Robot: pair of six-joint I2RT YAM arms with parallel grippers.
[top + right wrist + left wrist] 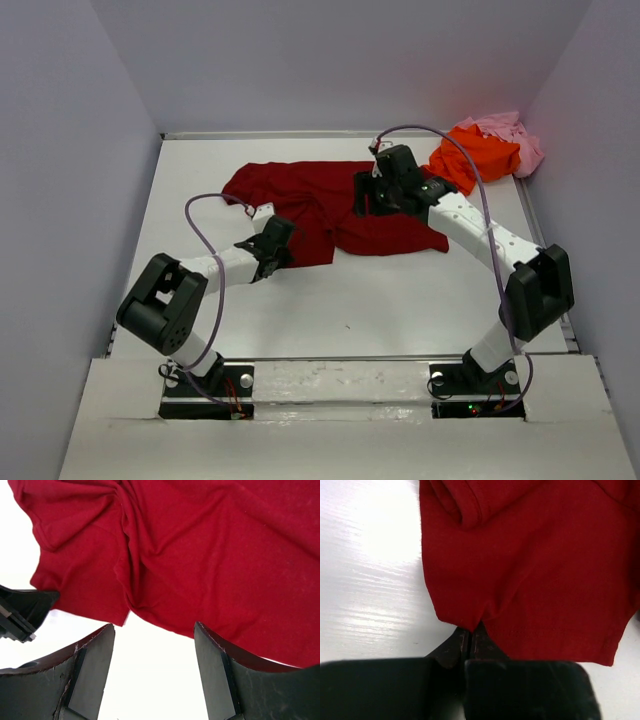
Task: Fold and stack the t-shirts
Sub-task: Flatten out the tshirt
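Left gripper [470,634] — jaws closed, pinching red t-shirt [535,570]

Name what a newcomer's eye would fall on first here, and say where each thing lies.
A dark red t-shirt sprawls crumpled across the table, the left gripper shut on its near edge, the right gripper open above it. An orange t-shirt and a pink t-shirt lie heaped in the far right corner.

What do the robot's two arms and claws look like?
The left arm and right arm are white tubes with chunky black joints on black bases. A thin lilac cable loops along each. The left claw and right claw are black, with two flat fingers; the right's edges look scuffed. Small lights glow at the right wrist.
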